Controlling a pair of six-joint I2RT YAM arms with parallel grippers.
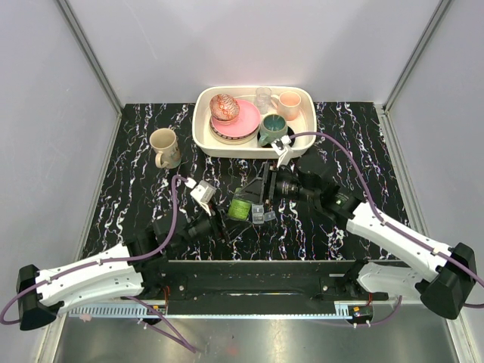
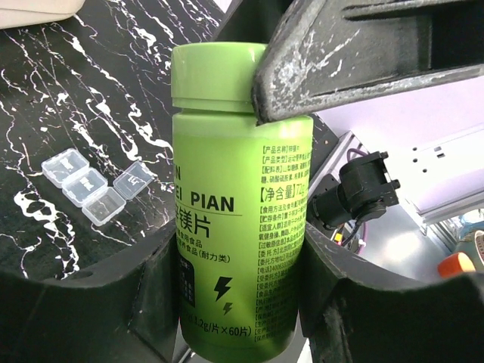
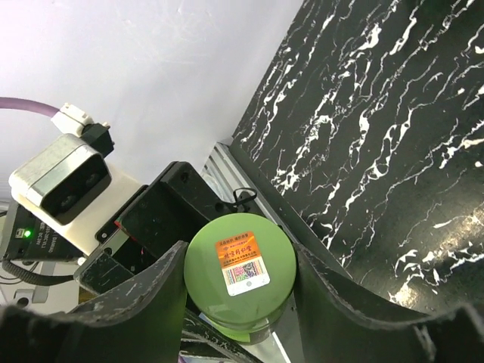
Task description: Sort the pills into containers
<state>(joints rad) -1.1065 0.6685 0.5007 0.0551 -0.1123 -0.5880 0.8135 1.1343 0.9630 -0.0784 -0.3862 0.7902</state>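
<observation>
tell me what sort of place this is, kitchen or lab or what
Most likely a robot test cell, not a kitchen: plain white walls box in a black marbled table, a left arm and right arm are bolted at its near edge, and a tub of crockery sits on it.

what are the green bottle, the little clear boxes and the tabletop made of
Green bottle: likely plastic, smooth and semi-matte, with soft highlights and printed text. Containers: clear, glossy plastic by the look; the table shows through. Table top: black with white veins, marble-look; stone or laminate, cannot tell.
</observation>
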